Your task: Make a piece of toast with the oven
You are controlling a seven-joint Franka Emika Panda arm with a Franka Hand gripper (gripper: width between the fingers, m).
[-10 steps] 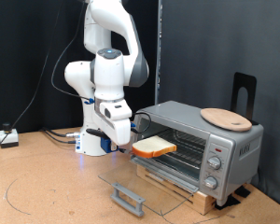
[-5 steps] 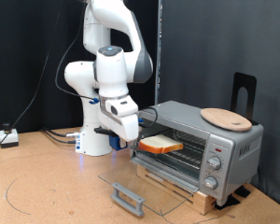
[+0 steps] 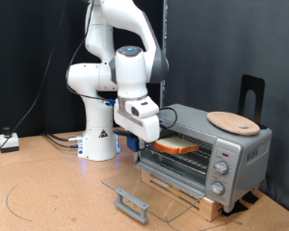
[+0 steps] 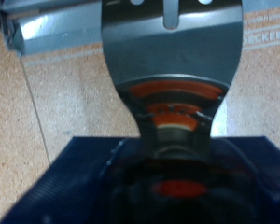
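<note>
I have the gripper (image 3: pixel 156 142) holding a spatula by its handle; the toast (image 3: pixel 175 146) lies on the spatula's blade, half inside the oven (image 3: pixel 231 144); it looks light, soft, crumbly.

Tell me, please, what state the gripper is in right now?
Gripper: at the oven mouth by the piece of toast; shut on the handle of a spatula.

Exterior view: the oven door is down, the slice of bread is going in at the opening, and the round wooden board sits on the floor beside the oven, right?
Not quite. The exterior view shows the round wooden board lying on top of the oven, not on the floor. The rest holds: the door is down and the slice of bread is at the opening by the end effector.
</note>
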